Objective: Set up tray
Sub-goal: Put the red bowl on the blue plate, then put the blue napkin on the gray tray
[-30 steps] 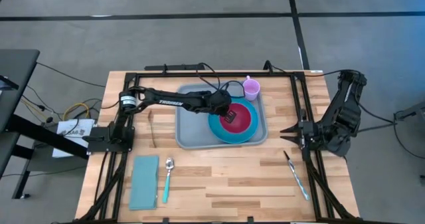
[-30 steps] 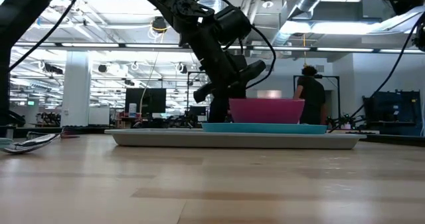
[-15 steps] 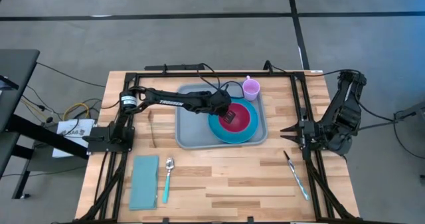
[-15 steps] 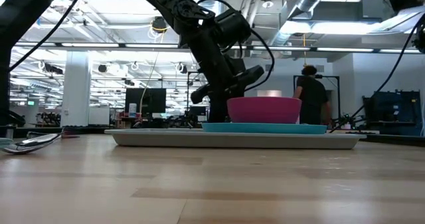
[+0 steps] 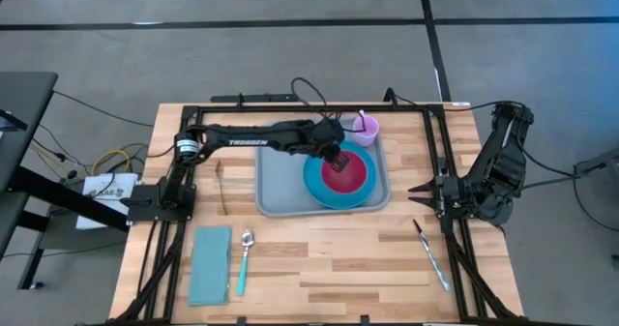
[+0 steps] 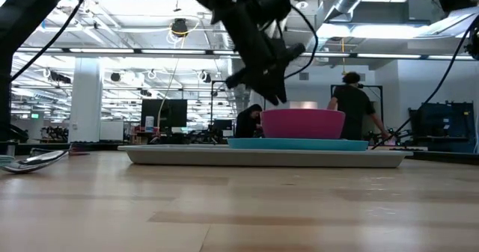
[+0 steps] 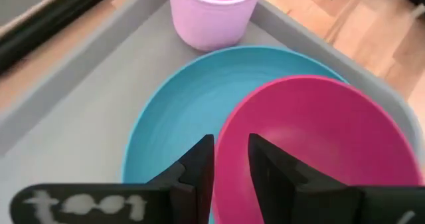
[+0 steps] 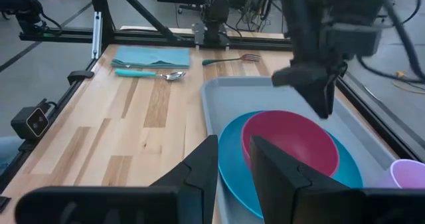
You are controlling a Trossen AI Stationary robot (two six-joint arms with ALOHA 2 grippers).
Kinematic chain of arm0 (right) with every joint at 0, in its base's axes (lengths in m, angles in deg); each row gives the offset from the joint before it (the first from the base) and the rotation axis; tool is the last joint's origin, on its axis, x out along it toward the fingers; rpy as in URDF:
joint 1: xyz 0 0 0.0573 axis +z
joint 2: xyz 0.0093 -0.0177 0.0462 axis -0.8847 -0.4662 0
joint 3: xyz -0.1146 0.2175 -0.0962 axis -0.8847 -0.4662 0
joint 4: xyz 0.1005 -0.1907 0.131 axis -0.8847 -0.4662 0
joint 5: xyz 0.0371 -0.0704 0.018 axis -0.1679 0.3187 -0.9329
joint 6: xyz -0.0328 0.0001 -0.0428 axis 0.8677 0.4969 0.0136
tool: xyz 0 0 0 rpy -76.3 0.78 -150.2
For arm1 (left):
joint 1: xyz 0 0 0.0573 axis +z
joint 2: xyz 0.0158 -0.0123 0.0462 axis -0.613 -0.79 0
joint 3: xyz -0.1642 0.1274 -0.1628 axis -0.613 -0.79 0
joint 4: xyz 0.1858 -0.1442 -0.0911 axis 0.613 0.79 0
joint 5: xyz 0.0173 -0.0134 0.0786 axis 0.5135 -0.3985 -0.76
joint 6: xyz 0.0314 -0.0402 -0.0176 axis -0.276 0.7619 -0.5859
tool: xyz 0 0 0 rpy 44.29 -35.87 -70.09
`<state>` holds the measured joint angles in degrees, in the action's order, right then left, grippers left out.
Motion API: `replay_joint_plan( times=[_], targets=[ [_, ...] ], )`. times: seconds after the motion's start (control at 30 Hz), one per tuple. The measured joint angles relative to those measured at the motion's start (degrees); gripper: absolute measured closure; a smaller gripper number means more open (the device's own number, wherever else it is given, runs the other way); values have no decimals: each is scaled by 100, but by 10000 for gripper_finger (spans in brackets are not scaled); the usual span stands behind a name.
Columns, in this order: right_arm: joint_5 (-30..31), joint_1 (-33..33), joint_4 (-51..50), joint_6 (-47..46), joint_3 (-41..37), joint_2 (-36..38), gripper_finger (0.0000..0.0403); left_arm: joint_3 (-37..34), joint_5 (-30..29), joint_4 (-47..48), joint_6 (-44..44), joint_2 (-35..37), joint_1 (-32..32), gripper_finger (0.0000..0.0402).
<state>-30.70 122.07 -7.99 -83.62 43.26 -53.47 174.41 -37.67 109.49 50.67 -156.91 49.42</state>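
The grey-blue tray (image 5: 280, 176) lies in the table's far middle. On it rest a round blue plate (image 5: 313, 183) and a lilac cup (image 5: 366, 129). A magenta bowl (image 5: 350, 174) sits on the plate. My left gripper (image 5: 338, 158) hangs above the bowl's rim on the left-arm side, open by a narrow gap. In the low view the left gripper (image 6: 275, 96) is clear of the bowl (image 6: 303, 123). The left wrist view shows the left gripper (image 7: 231, 164) over the bowl's rim (image 7: 229, 144). My right gripper (image 5: 418, 192) waits at the table's right edge, open.
A teal folded napkin (image 5: 210, 264) and a spoon (image 5: 244, 258) lie near the table's near left corner. A fork (image 5: 221, 186) lies left of the tray, and a knife (image 5: 432, 255) lies near right. Black frame rails run along both sides. A person (image 6: 352, 106) stands in the room beyond.
My left gripper has risen off the bowl's rim and moved a little toward the far edge; it now hangs clear above the bowl. The bowl stays on the plate.
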Motion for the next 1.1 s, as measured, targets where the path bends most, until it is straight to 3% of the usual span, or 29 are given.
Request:
replay_joint_plan(
  times=[0.33,0.5,0.8,1.1],
  targets=[
    [-1,0,0,-20,0,-2,321,2235,223,3355,-8,2,-476,321],
    [-4,0,26,-153,0,-8,321,3355,-343,5359,552,7,-1038,321],
    [-26,0,447,-308,-17,-176,321,2566,-1045,5607,1480,694,-2522,321],
    [-29,0,603,-1036,-20,-856,321,1509,-2610,5582,2295,820,-3896,321]
  ],
)
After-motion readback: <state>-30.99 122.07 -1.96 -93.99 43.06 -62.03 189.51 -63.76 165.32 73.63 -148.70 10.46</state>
